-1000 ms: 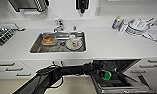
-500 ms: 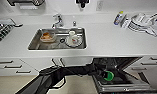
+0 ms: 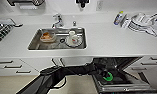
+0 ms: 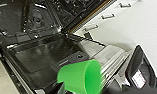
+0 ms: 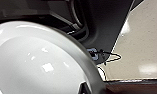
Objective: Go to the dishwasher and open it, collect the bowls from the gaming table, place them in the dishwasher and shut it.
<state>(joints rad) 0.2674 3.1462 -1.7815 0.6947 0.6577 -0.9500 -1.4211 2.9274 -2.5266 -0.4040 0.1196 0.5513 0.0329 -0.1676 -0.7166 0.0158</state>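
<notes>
So the left arm point(image 3: 69, 71) comes in from the lower left and reaches across the front of the cabinets to the open dishwasher point(image 3: 119, 75), which sits under the right half of the worktop point(image 3: 114, 42). Its door is dropped down flat and the inside is dark. The green bowl point(image 3: 108, 76) is right at the end of that arm, over the open door. In the left wrist view the same green bowl point(image 4: 81, 78) is huge and tipped on its side, mouth facing sideways, hanging above the door's inner panel point(image 4: 44, 55) with the steel front edge just beside it. The fingers look closed around the bowl's base, though the actual contact is cut off at the frame edge.

Up on the worktop there's a sink point(image 3: 57, 38) set in near the middle with a faucet point(image 3: 57, 20) behind it. Inside it sit an orange-ish container point(image 3: 47, 36) and a white plate with a cup point(image 3: 74, 40). A dish rack with white dishes point(image 3: 141, 21) is at the far right corner, with a bottle point(image 3: 118, 17) just beside it.

The right wrist view has a big white bowl point(image 5: 39, 62) close to the camera; can't tell what those fingers are doing.
</notes>
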